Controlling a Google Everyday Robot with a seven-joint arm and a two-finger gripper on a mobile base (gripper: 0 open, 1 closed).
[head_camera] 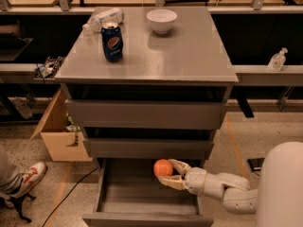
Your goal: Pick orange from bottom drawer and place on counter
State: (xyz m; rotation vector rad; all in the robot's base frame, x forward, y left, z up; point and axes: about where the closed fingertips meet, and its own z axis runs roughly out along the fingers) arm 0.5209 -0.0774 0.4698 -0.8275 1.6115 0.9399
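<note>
small, round, smooth orange (162,167) clasped by the gripper (167,172), fingers closed on it, over the open bottom drawer (137,197) near its back right. above, glossy grey counter (189,56) bearing soda can (112,41), white bowl (161,21). cardboard box (59,138) on speckled floor (265,131).

Smooth plastic pincer (166,172) around smooth orange (162,167) in matt grey bottom drawer (137,198); glossy counter (189,51).

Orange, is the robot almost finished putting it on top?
About halfway. Done: the bottom drawer is open and the tool is shut on the orange. In hand: the orange is held low, over the drawer's back part. Left: lift it onto the counter, where a can and a bowl stand, and let go.
</note>
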